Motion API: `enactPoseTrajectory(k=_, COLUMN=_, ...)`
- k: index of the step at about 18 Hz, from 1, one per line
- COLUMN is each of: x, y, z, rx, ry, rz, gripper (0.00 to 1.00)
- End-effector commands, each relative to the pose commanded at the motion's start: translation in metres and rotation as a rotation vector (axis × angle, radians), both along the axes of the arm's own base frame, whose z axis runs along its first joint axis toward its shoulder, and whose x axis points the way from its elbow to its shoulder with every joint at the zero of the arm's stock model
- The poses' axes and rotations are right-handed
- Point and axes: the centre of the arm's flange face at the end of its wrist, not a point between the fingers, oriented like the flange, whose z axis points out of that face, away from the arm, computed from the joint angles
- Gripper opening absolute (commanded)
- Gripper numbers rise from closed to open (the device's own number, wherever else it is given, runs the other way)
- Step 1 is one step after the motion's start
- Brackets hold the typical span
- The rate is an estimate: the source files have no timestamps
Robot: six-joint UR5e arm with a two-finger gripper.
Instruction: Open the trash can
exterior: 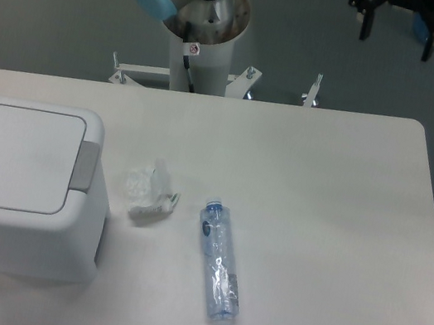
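The claw (pixel 397 30), fingers spread, hangs beyond the table's (pixel 321 189) far edge, well apart from the lid-shut trash can (pixel 19 187).

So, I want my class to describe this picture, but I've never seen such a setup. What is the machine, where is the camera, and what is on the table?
One fixed camera looks down on a white table. The grey column behind it is the robot arm's base; its two-finger gripper hangs dark at the top right, away from the table, holding nothing visible. On the table stand a white trash can, lid shut, with a grey push tab. Beside it lie crumpled clear plastic and an empty water bottle on its side.
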Motion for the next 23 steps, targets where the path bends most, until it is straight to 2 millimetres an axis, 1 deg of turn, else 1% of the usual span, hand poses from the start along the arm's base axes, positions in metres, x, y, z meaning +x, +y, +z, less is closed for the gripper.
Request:
enactPoseTrajectory(k=2, x=0.003, y=0.01, z=-0.002, rx=0.021, ry=-0.018, rz=0.027, gripper=1.0)
enactPoseTrajectory(k=5, x=0.009, y=0.038, z=-0.009, rx=0.039, ry=-0.022, rz=0.019, gripper=1.0)
enactPoseTrajectory(k=7, x=0.01, y=0.055, z=-0.014, rx=0.073, ry=-0.052, rz=0.107, gripper=1.0)
enactPoseTrajectory(k=9, x=0.018, y=0.083, z=-0.018, rx=0.117, ry=-0.074, rz=0.181, gripper=1.0)
enactPoseTrajectory(k=11, x=0.031, y=0.109, z=-0.023, rx=0.153, ry=-0.097, rz=0.228, gripper=1.0)
enactPoseTrajectory(k=13, x=0.042, y=0.126, z=-0.03, rx=0.169, ry=-0.137, rz=0.284, gripper=1.0)
enactPoseTrajectory(k=17, x=0.068, y=0.167, z=-0.049, rx=0.171, ry=-0.21, rz=0.318, gripper=1.0)
enactPoseTrajectory(k=20, x=0.08, y=0.184, z=-0.047, rx=0.238, ry=-0.243, rz=0.398, gripper=1.0)
enactPoseTrajectory(k=23, x=0.09, y=0.203, z=-0.054, rx=0.285, ry=-0.307, rz=0.504, gripper=1.0)
